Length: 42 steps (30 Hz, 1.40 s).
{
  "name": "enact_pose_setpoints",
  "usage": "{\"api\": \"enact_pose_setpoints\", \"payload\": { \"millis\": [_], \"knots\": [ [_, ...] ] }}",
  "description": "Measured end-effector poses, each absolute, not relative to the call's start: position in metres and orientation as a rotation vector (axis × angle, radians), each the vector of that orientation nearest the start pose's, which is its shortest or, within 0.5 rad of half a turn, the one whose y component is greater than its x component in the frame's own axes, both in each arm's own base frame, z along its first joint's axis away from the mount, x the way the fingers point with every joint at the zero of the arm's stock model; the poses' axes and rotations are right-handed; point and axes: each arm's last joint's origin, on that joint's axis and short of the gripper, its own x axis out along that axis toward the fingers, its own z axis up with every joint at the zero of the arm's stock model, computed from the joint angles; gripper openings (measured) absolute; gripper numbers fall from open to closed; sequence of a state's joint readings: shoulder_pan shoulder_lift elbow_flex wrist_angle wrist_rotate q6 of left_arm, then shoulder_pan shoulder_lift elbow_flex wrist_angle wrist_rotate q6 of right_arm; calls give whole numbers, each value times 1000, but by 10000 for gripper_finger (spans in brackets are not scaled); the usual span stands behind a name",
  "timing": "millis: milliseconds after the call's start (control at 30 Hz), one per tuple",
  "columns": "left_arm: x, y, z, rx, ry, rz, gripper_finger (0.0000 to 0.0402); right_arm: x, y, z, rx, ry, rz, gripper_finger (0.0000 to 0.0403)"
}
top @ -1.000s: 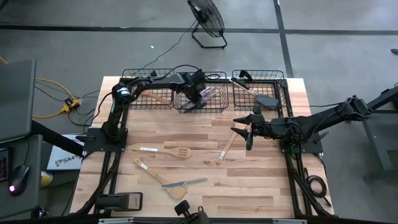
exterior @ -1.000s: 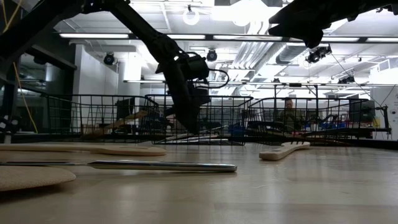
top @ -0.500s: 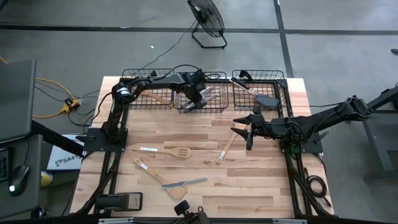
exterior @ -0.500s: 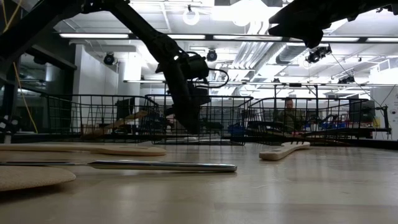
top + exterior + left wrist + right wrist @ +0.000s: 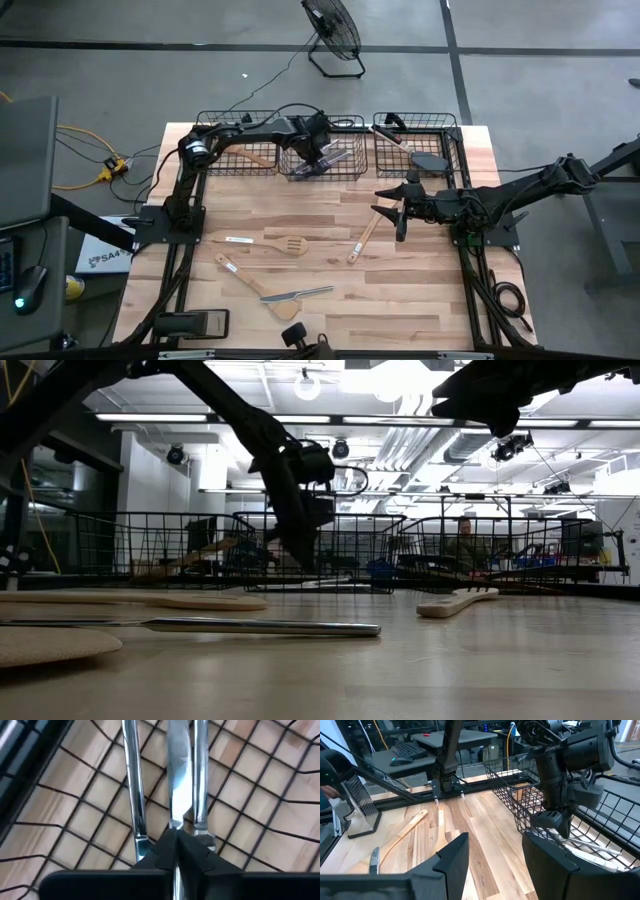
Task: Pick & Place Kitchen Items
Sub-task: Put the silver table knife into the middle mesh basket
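Three knives in the middle basket; my left gripper is pinched shut, empty. Slick, stiff steel: grip the handle.

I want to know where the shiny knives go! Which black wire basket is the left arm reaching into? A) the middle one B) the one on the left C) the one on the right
A: seen from above, the left gripper hangs over the middle black wire basket, where silver metal knives lie; its jaws are shut.
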State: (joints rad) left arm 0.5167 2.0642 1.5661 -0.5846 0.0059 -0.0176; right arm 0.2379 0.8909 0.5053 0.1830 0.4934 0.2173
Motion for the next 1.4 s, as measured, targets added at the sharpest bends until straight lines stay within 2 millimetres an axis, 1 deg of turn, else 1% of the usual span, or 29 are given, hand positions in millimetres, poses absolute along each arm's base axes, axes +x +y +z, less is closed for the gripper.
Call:
{"api": "enact_pose_setpoints", "payload": {
  "millis": [200, 400, 567, 667, 800, 933, 1067, 1167, 1400],
  "knots": [
    [375, 214, 201, -257, 1023, 468, 1, 193, 33, 254, 143, 161, -274, 176],
    [372, 211, 213, -261, 997, 468, 1, 193, 33, 253, 160, 159, -276, 176],
    [368, 209, 233, -248, 942, 473, 0, 193, 33, 253, 166, 165, -275, 176],
    [360, 204, 249, -234, 936, 467, 0, 193, 33, 253, 165, 166, -275, 176],
    [348, 193, 269, -194, 960, 435, 0, 193, 33, 252, 164, 171, -273, 176],
    [336, 177, 291, -146, 975, 389, 0, 192, 33, 252, 162, 173, -273, 176],
    [326, 158, 308, -88, 996, 329, 0, 192, 33, 252, 160, 175, -272, 176],
    [320, 142, 318, -49, 1019, 280, 0, 192, 33, 252, 159, 177, -272, 176],
    [304, 109, 329, -14, 1117, 187, 0, 192, 33, 251, 160, 180, -272, 176]
  ]
}}
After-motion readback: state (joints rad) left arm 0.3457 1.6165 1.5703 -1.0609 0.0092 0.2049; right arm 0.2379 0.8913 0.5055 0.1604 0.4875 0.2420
